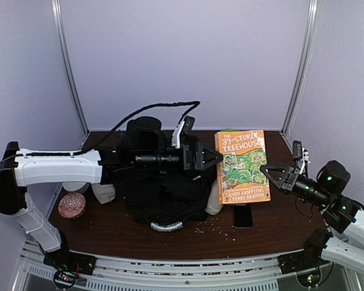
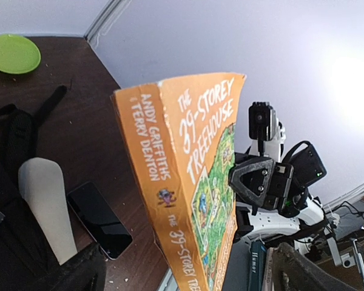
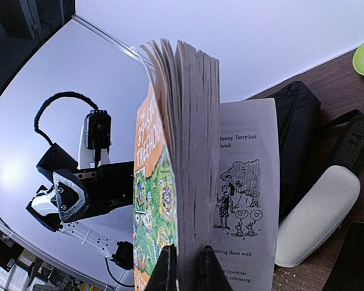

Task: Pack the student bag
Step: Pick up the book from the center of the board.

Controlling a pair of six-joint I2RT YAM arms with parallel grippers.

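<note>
The black backpack (image 1: 164, 188) lies at the table's middle, its grey handle (image 1: 167, 227) toward the near edge. It also shows in the left wrist view (image 2: 12, 182) and the right wrist view (image 3: 297, 139). My right gripper (image 1: 273, 176) (image 3: 188, 267) is shut on the page edge of the orange book "The 39-Storey Treehouse" (image 1: 242, 165) (image 3: 151, 200). It holds the book above the table, right of the bag, with a few back pages hanging loose. My left gripper (image 1: 209, 159) (image 2: 188, 270) is open over the bag, its jaws on either side of the book's spine (image 2: 170, 194).
A black phone (image 1: 243, 216) lies on the table under the book's near edge. A beige pouch (image 1: 213, 200) lies beside the bag's right side and another (image 1: 103, 193) at its left. A red patterned object (image 1: 71, 206) sits at the left. A green plate (image 2: 12, 53) sits at the back.
</note>
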